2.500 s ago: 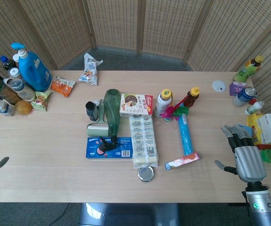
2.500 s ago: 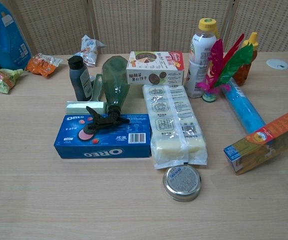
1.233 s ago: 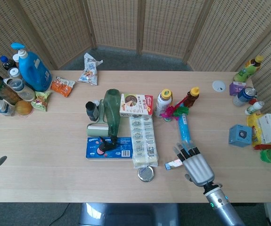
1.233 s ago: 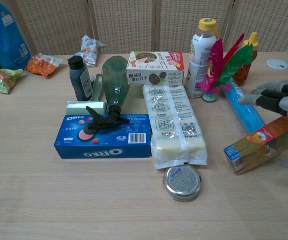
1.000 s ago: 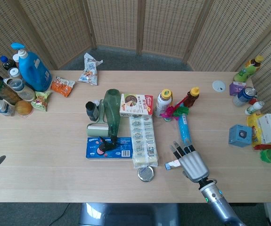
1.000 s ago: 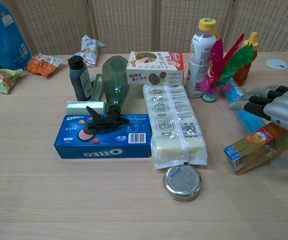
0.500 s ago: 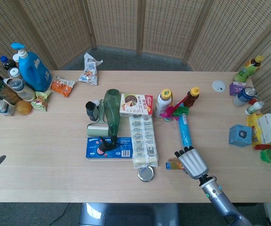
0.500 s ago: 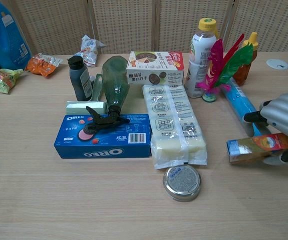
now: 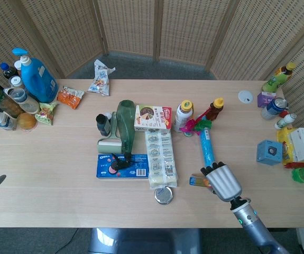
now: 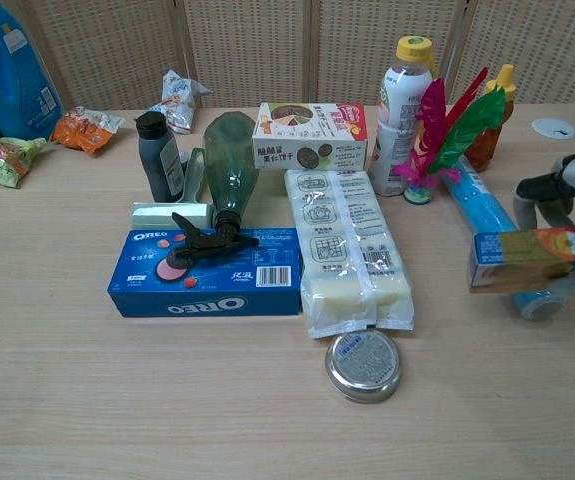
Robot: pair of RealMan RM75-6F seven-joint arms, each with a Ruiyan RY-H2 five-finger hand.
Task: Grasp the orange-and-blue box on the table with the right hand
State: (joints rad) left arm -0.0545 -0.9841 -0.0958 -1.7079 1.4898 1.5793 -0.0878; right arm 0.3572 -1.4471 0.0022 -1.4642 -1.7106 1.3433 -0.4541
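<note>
Orange-and-blue box [image 10: 537, 257] (print unreadable) held in right hand [image 9: 223, 181]; OREO box [image 10: 205, 273] nearby.

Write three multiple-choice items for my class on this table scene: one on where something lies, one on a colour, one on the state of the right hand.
1. Where is the round metal tin?
A. Just in front of the pale wrapped pack
B. Behind the blue detergent bottle
C. On the Oreo box

2. What colour is the milk bottle's cap?
A. Red
B. Yellow
C. Black

3. What is the right hand doing?
A. Lying open on the table
B. Holding the orange-and-blue box
C. Holding the Oreo box

Answers:
1 A: the tin sits at the pack's near end.
2 B: the cap is yellow.
3 B: the right hand grips the orange-and-blue box off the table.
</note>
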